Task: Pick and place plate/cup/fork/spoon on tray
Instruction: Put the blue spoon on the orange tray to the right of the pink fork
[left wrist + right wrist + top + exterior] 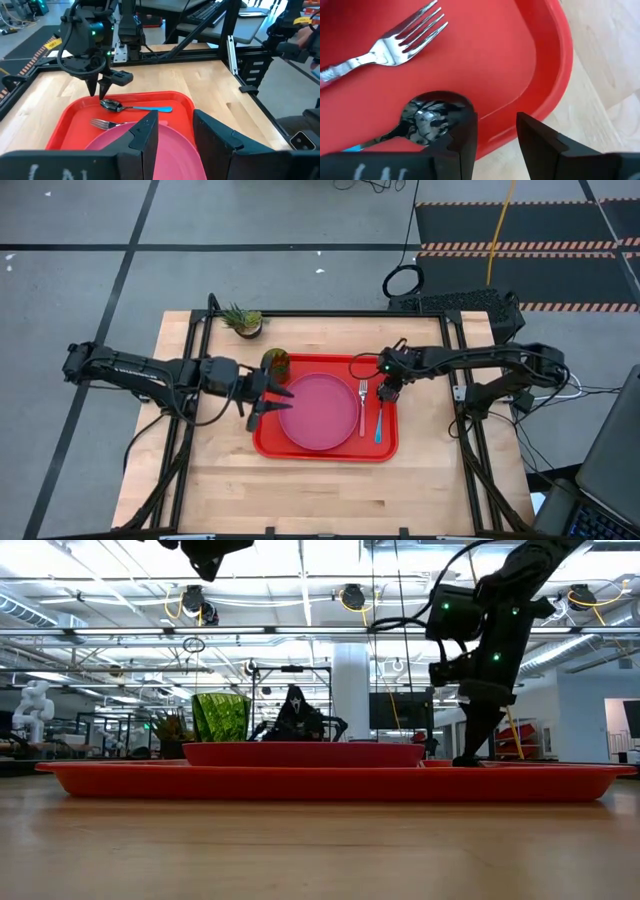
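Note:
The red tray [388,448] lies mid-table. The pink plate [318,412] lies flat on it, left of centre. The fork [363,406] and the blue-handled spoon [380,422] lie side by side on the tray's right part. The green cup [275,363] stands upright at the tray's far left corner; I cannot tell whether it is on the tray. My left gripper [280,402] is open and empty, raised over the plate's left edge [170,150]. My right gripper [388,393] is open and points down at the spoon's bowl [432,117], low over the tray. My right gripper points down from above, with one finger [465,135] right at the far edge of the spoon's bowl [420,120], which lies on the tray floor. The finger itself hides that spot, so I cannot tell whether it touches the bowl.
A small potted plant [243,320] stands at the table's far left. Bare wood lies near the front edge [320,500] and on both sides of the tray. Black frame rails [460,350] border the table.

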